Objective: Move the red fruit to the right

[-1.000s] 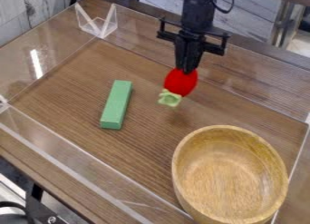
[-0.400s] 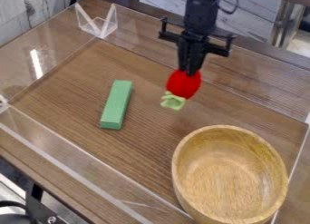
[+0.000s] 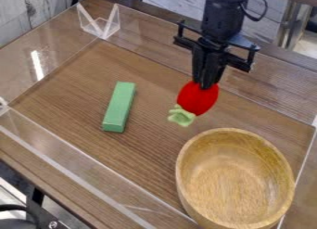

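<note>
Claw (image 3: 202,84) pinched on the red fruit (image 3: 197,97), gripping its top; fruit hangs directly beneath, leafy end low and left, just above the worktop (image 3: 148,149). Arm comes down near-vertical from the upper edge, claw pointing down. Wooden bowl (image 3: 235,182) sits just below-right of the fruit; green block (image 3: 119,107) lies well to its left. Versus one second ago: claw and fruit have shifted right, toward the bowl, and slightly down in the view.

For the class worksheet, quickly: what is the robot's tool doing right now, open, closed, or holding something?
Tool: closed on the red fruit, holding it above the wooden table.
</note>
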Motion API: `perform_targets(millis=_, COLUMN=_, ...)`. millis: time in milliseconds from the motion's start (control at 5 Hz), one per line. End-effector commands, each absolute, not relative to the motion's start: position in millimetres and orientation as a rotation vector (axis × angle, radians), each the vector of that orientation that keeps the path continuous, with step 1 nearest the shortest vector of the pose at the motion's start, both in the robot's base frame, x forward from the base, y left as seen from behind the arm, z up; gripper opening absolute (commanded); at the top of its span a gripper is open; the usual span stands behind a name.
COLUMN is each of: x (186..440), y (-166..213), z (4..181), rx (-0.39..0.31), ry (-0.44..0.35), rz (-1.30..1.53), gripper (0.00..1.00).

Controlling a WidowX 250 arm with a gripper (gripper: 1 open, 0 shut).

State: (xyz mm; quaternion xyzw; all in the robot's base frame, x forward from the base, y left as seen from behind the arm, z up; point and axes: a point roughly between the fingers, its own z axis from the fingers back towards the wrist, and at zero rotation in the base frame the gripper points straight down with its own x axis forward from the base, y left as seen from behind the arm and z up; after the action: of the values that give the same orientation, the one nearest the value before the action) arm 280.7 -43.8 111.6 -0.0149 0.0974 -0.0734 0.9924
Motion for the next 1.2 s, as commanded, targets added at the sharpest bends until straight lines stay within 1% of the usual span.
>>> perform_targets(millis=0, x=259, y=-69, z=131.0, rx=-0.047, ry=0.146, rz=-0.215, gripper=0.0)
perform_targets(millis=200, x=245, y=-94, z=127.1, rx=-0.053, ry=0.164, rz=-0.262, gripper=0.0)
perform_targets(millis=400, x=232, y=-112, z=115.0, rx=-0.073, ry=0.183, rz=-0.301, gripper=0.0)
perform_targets(millis=600, x=226, y=-120, z=104.4, rx=-0.087, ry=0.199, rz=-0.319, gripper=0.0)
perform_targets(millis=800, x=214, y=-117, z=97.3, rx=-0.099, ry=0.21, rz=-0.336, gripper=0.0)
perform_targets(millis=1000, x=207, y=-112, z=94.9, rx=-0.107, ry=0.213, rz=-0.346, gripper=1.0)
